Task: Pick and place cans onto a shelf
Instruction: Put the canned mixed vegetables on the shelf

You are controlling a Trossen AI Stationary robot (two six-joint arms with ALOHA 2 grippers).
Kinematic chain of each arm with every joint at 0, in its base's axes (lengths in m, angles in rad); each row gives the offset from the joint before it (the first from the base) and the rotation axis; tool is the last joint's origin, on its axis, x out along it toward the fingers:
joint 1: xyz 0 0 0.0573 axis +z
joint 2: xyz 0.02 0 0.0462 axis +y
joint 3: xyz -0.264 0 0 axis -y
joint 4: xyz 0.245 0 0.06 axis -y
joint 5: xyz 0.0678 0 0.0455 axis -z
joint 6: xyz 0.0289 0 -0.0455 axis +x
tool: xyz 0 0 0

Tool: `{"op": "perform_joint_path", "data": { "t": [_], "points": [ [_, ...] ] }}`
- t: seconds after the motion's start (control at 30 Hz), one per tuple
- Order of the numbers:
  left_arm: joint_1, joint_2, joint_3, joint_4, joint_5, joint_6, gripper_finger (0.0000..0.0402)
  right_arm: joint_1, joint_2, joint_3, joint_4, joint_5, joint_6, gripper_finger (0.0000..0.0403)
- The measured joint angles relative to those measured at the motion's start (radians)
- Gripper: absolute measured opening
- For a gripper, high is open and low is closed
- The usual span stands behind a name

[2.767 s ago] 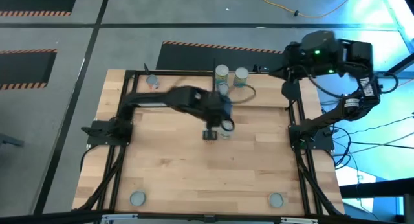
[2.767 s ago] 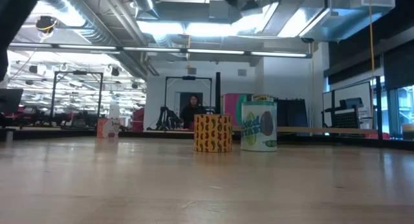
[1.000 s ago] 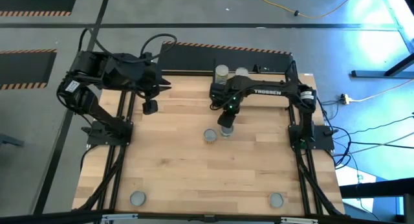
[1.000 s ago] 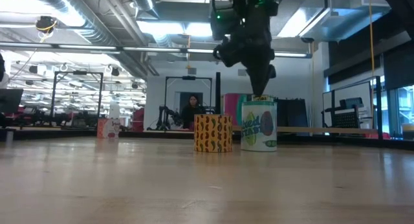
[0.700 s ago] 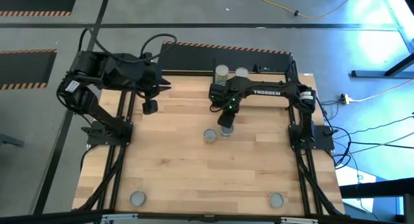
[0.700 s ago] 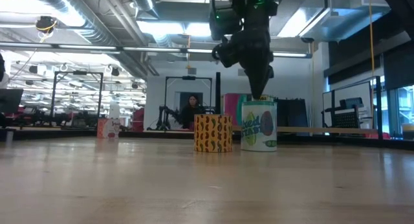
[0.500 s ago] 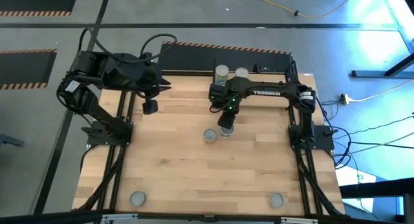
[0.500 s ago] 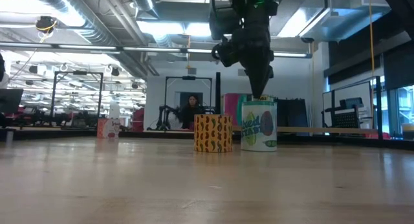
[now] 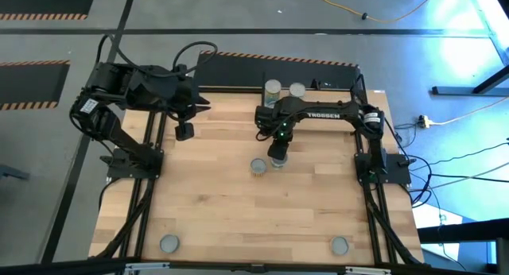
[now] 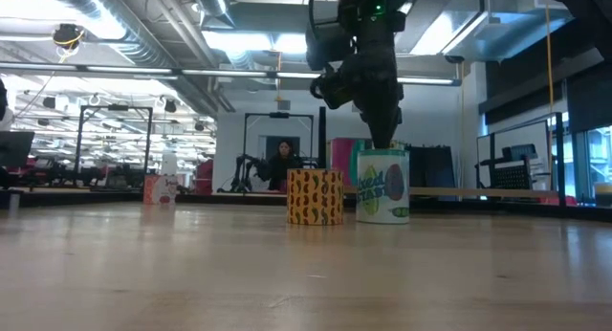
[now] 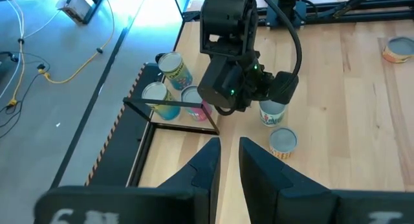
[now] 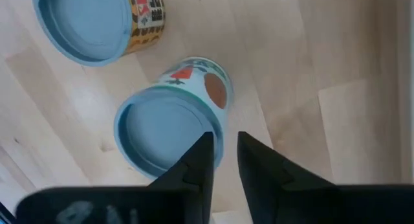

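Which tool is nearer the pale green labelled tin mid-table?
Right. The right tool hangs directly above the pale green labelled tin; the left tool sits far off.

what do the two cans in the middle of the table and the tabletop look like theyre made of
Pale green can and yellow can: likely metal tins, with dull grey round tops under printed labels. Tabletop: light wood, butcher-block style, with visible joined strips and a smooth matte finish.

Large light wooden butcher-block tabletop (image 9: 238,203) spans beneath the gripper. A yellow cable (image 9: 374,13) loops on the grey floor well beyond it. A person (image 10: 284,165) sits at a far desk, behind the gripper in low view.
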Motion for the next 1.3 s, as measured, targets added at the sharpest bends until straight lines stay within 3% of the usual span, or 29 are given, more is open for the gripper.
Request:
{"op": "perform_joint_path", "data": {
  "t": [0.43,0.8,1.03,1.3],
  "points": [
    [0.0,0.0,0.0,0.0,0.0,0.0,0.005,0.001,0.008,-0.002,0.011,-0.002,0.021,0.0071],
    [0.0,0.0,0.0,0.0,0.0,0.0,0.005,0.021,-0.001,-0.104,0.103,-0.024,0.022,0.0071],
    [0.0,0.0,0.0,0.0,0.0,0.0,0.005,0.025,0.008,-0.046,0.1,0.039,-0.009,0.0014],
    [0.0,0.0,0.0,0.0,0.0,0.0,0.005,0.023,0.012,0.001,0.002,0.065,-0.038,0.0006]
  ]
}}
